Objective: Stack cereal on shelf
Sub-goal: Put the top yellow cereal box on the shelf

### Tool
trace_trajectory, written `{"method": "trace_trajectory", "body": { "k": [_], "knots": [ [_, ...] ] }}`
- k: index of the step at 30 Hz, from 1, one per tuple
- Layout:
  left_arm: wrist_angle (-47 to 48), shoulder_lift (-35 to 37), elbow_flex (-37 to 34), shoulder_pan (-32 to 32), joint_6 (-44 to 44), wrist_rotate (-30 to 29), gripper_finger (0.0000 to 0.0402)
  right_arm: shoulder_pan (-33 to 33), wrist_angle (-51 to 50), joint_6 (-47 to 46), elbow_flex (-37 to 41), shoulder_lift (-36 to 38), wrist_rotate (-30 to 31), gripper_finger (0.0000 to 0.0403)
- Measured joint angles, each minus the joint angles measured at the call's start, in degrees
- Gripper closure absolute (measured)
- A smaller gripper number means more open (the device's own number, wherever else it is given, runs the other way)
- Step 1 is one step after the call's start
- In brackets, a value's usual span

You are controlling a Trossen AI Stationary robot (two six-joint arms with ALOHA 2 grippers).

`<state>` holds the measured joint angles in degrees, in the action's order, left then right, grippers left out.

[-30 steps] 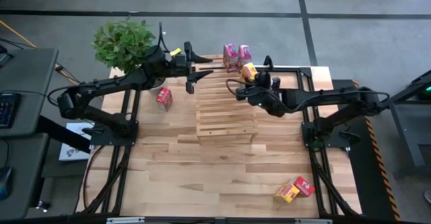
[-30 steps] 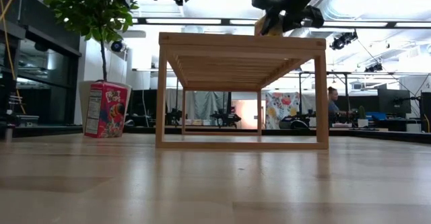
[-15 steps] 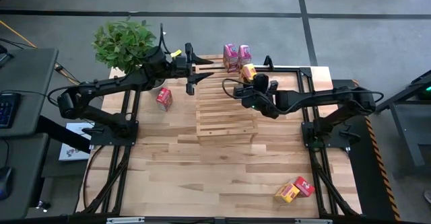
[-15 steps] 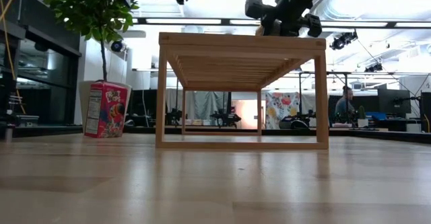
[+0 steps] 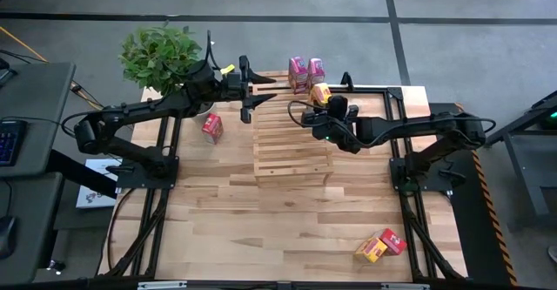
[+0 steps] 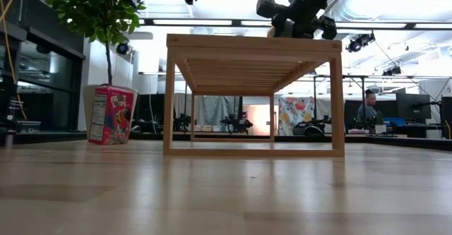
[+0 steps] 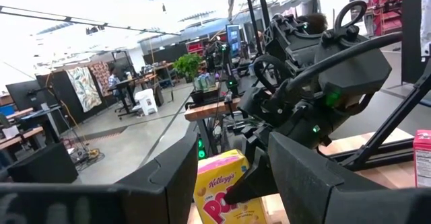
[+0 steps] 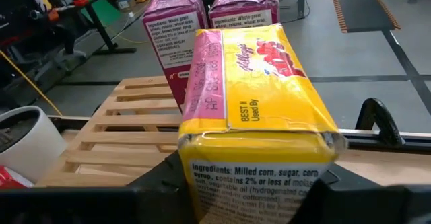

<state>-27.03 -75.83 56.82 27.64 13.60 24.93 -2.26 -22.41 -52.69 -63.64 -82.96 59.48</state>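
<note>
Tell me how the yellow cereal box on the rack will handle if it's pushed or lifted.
The yellow cereal box stands upright on the wooden rack, so it may tip if pushed high up. It looks like thin cardboard with a small footprint, so it is likely light and may dent under a hard squeeze. Its square edges mean it shouldn't roll.

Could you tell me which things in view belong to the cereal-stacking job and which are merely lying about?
Belonging to the job:
- wooden shelf
- two pink boxes on its far end
- yellow box standing on the shelf in front of the right end effector
- red box on the table
- yellow and red boxes near the front right

Lying about:
- potted plant
</note>
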Motion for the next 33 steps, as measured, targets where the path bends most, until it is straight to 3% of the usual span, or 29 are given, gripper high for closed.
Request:
{"method": "trace_trajectory", "body": {
  "k": [8,20,33],
  "knots": [
    [0.07,0.0,0.0,0.0,0.01,0.0,0.0232,0.04,0.69,1.42,0.0,0.0,-0.01,0.0249],
    [0.13,0.0,0.0,0.02,0.03,0.0,0.0232,0.84,3.08,5.44,0.0,-0.02,-1.36,0.016],
    [0.17,0.0,0.0,0.02,0.01,0.0,0.0232,4.45,2.86,11.29,0.02,2.68,-1.63,0.0157]
  ]
}}
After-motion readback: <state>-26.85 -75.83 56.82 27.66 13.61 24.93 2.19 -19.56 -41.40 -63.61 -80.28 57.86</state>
